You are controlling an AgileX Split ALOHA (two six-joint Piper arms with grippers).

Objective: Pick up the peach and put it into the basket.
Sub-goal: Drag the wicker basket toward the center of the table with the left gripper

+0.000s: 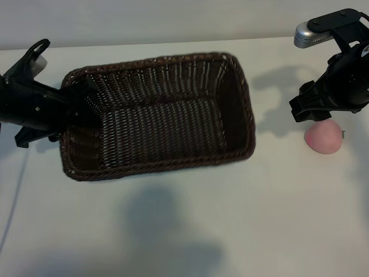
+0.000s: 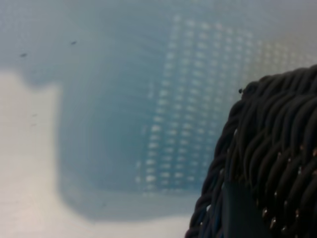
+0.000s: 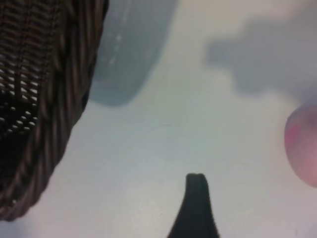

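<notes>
One dark-brown woven basket (image 1: 158, 115) is set near the counter's (image 1: 184, 231) far edge, its long axis running along that edge. One round pale-pink peach (image 1: 323, 137) is seen by the right edge, apart from the basket. The right claw (image 1: 308, 109) hangs open just above it, holding nothing. The left claw (image 1: 78, 107) is closed on the basket's left rim.

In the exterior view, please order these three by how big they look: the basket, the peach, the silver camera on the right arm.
1. The basket, by far the largest.
2. The peach.
3. The silver camera. It looks only slightly smaller than the peach, and it sits higher, nearer the viewpoint, so this last ranking is unsure.
</notes>
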